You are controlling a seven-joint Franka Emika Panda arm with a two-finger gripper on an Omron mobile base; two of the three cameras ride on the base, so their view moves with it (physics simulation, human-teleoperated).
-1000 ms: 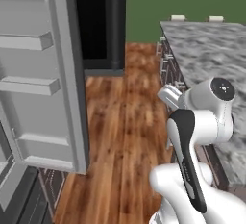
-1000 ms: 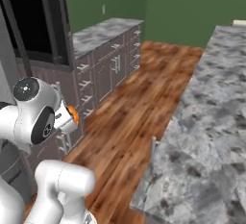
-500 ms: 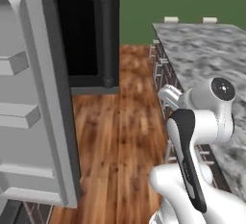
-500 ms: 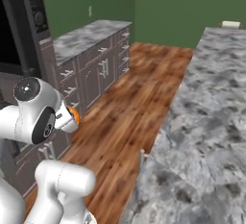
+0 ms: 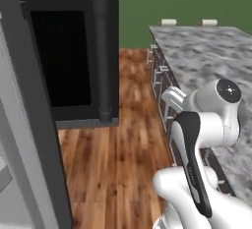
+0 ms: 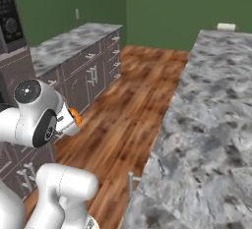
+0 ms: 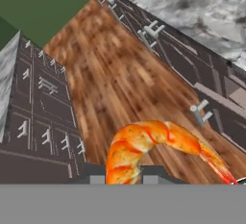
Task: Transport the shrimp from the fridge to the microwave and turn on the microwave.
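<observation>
Your gripper (image 7: 124, 177), nearly closed, pinches the orange shrimp (image 7: 158, 143) above wood floor (image 7: 120, 79); the dark microwave (image 5: 74, 61) sits at ten o'clock.

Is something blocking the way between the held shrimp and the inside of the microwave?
Yes. The microwave has its door open, swung out into the aisle, so the black glass stands before its cavity. The end effector holds the shrimp over bare wooden floor.
</observation>
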